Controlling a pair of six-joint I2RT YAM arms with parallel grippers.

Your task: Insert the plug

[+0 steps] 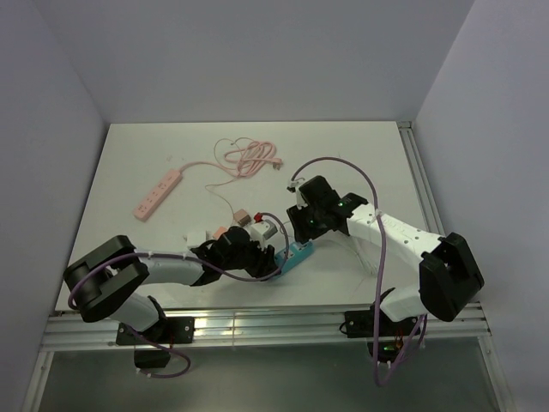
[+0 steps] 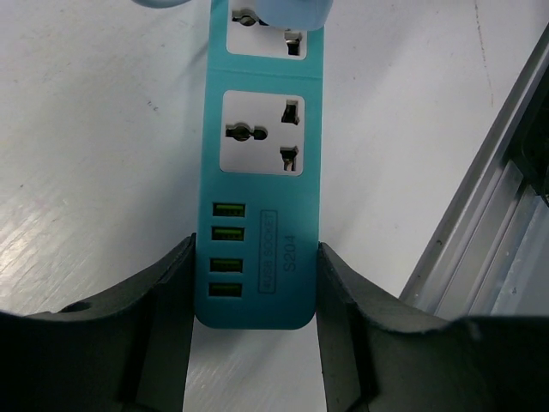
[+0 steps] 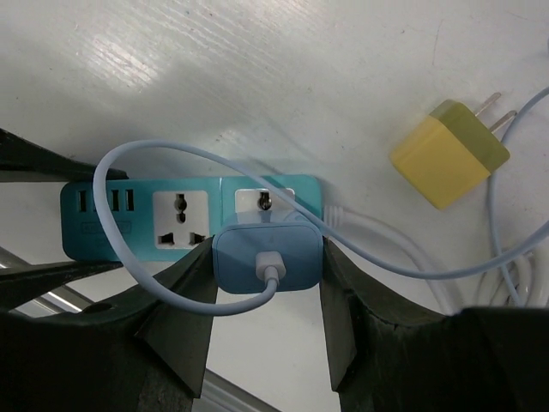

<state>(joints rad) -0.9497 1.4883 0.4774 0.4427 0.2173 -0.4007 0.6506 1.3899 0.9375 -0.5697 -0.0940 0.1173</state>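
A teal power strip (image 1: 298,254) lies near the table's front edge. My left gripper (image 1: 273,257) is shut on its USB end; in the left wrist view the fingers (image 2: 167,283) press both sides of the strip (image 2: 262,172). My right gripper (image 1: 305,225) is shut on a light blue plug (image 3: 268,256) with a pale cable. The plug sits over the strip's (image 3: 180,215) end socket and covers its lower holes; the top hole still shows. The plug's edge shows at the top of the left wrist view (image 2: 292,10). I cannot tell how deep its prongs are in.
A yellow adapter (image 3: 446,153) lies right of the strip, by white cables (image 3: 412,249). Several small adapters (image 1: 257,227) sit behind my left gripper. A pink power strip (image 1: 159,194) and its coiled cord (image 1: 249,160) lie at the back. A metal rail (image 1: 257,322) runs along the front edge.
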